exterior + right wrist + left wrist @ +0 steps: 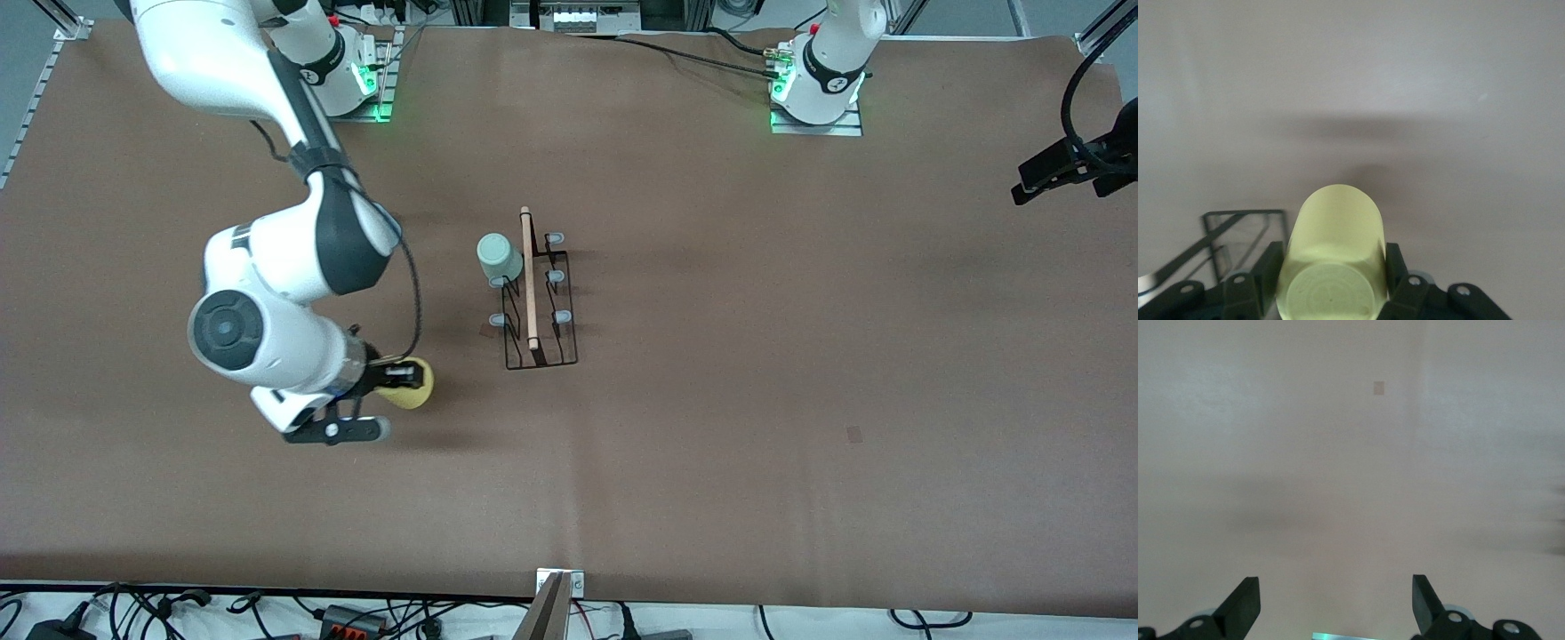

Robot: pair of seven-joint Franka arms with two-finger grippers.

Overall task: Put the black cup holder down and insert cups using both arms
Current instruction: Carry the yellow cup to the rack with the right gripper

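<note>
The black cup holder (539,302) stands mid-table, its wooden rod (529,280) along the top. A mint-green cup (499,258) sits upside down on a prong at the rack's end nearest the robots' bases, on its right-arm side. My right gripper (404,379) is shut on the yellow cup (416,391), held upside down above the table, toward the right arm's end from the rack. In the right wrist view the yellow cup (1335,253) fills the jaws and a corner of the rack (1238,230) shows. My left gripper (1336,600) is open and empty over bare table. The light blue cup is out of view.
A brown cover (800,356) spreads over the table. A small dark patch (854,434) marks it toward the left arm's end and also shows in the left wrist view (1379,387). A black clamp (1067,164) juts in at that end. A post (547,613) stands at the near edge.
</note>
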